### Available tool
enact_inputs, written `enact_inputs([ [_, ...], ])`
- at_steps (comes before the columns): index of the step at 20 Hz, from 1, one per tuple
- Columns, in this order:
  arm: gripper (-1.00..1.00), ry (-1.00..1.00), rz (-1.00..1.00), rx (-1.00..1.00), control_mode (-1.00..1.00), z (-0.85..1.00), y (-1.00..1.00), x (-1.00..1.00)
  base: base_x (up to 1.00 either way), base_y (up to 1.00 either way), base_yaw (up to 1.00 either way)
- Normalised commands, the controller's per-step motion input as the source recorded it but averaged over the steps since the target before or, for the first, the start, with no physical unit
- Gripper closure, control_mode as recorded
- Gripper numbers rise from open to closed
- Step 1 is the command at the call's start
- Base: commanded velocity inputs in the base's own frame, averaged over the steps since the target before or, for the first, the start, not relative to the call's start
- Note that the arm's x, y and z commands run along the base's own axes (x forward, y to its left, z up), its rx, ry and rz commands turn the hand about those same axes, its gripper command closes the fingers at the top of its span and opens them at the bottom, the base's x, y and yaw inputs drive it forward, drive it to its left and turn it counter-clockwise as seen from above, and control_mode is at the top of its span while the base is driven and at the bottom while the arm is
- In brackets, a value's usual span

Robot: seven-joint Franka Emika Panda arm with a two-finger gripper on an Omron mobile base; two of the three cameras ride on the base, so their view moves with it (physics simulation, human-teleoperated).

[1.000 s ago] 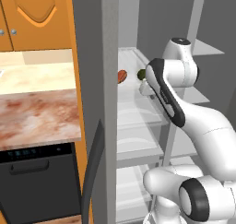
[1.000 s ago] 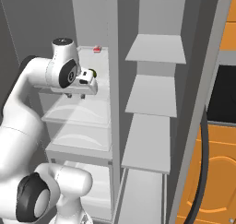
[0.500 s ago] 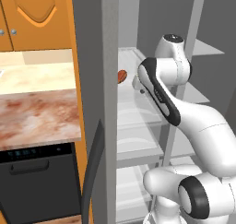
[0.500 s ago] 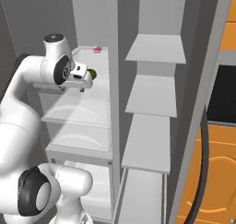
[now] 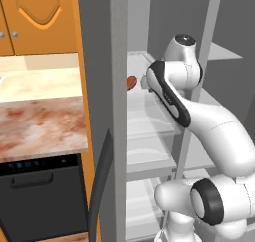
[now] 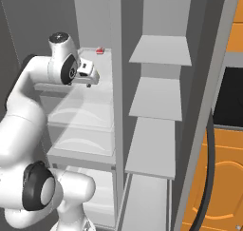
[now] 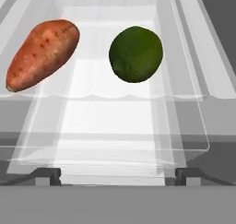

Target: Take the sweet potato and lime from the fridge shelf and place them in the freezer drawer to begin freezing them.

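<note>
Lime (image 7: 136,54) ahead of open pincer (image 7: 118,174) (sweet potato (image 7: 42,53) beside).

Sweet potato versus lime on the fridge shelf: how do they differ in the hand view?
The sweet potato is reddish-orange and speckled; the lime is dark green. The sweet potato is a long tapered oval lying at a slant; the lime is nearly round. The sweet potato is longer than the lime. Both rest side by side, apart, on the same clear shelf, ungrasped.
</note>
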Motion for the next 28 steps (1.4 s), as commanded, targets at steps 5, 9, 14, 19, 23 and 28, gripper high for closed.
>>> enact_inputs([
  [5,-1.00,0.00,-0.04,0.00,-1.00,0.00,-0.13,0.50,0.00,0.00,0.00],
  [9,-1.00,0.02,-0.09,0.01,-1.00,0.00,-0.08,0.46,0.00,0.00,0.00],
  [14,-1.00,0.04,-0.05,0.00,-1.00,-0.01,-0.02,0.39,0.00,0.00,0.00],
  [19,-1.00,0.03,-0.04,0.00,-1.00,-0.14,0.00,0.36,0.00,0.00,0.00],
  [23,-1.00,0.01,-0.03,0.00,-1.00,-0.17,0.00,0.34,0.00,0.00,0.00],
  [28,-1.00,0.00,-0.03,0.00,-1.00,-0.15,0.00,0.38,0.00,0.00,0.00],
])
